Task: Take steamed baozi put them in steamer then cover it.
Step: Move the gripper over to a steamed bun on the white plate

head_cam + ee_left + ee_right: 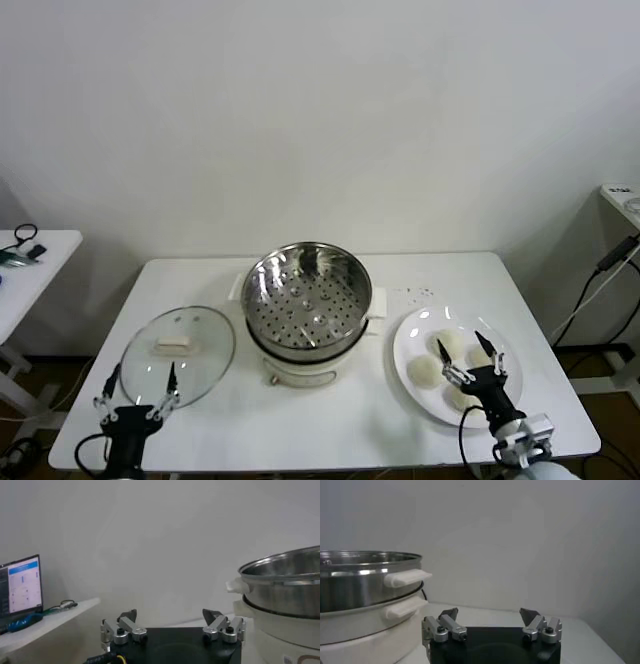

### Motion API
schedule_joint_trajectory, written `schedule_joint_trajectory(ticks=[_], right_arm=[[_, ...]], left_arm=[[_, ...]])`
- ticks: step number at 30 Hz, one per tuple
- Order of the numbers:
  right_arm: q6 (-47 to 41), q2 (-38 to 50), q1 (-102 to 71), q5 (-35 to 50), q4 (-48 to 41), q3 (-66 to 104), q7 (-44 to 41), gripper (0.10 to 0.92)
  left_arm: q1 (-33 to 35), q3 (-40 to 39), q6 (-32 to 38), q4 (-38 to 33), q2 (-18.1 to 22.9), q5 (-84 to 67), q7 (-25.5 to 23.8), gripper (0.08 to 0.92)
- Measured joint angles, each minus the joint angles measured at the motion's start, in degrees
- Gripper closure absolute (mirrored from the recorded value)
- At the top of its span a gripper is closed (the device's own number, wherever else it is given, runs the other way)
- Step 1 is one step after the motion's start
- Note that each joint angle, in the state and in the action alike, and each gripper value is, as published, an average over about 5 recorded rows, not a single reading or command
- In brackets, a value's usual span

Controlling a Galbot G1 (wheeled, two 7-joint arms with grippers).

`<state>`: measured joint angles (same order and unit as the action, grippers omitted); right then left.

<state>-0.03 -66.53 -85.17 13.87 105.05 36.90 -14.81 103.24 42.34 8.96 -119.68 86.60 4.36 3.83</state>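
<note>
My right gripper (466,360) hangs over the white plate (407,340), fingers spread, above the steamed baozi (425,372) (none lifted yet). The steamer (306,305) stands uncovered at the table's (330,420) centre; its cover (178,355) lies flat to its left, my left gripper (137,390) spread at its near edge.

Lab: bare white tables (330,400), laptop (20,585), cables (600,290).
</note>
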Motion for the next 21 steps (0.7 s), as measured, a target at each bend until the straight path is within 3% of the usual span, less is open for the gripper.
schedule_joint_trajectory(ticks=[7,21], right_arm=[[-5.0,9.6,5.7,-2.1,-2.6,-3.0,-7.4,0.203],[-10.5,34.2,29.3,-5.9,-11.6,-23.4,-31.2,0.203]], left_arm=[[0.1,-0.4,0.2,0.0,-0.3,0.3,0.0,0.177],[0.1,-1.1,0.9,1.2,-0.4,0.1,0.3,0.177]])
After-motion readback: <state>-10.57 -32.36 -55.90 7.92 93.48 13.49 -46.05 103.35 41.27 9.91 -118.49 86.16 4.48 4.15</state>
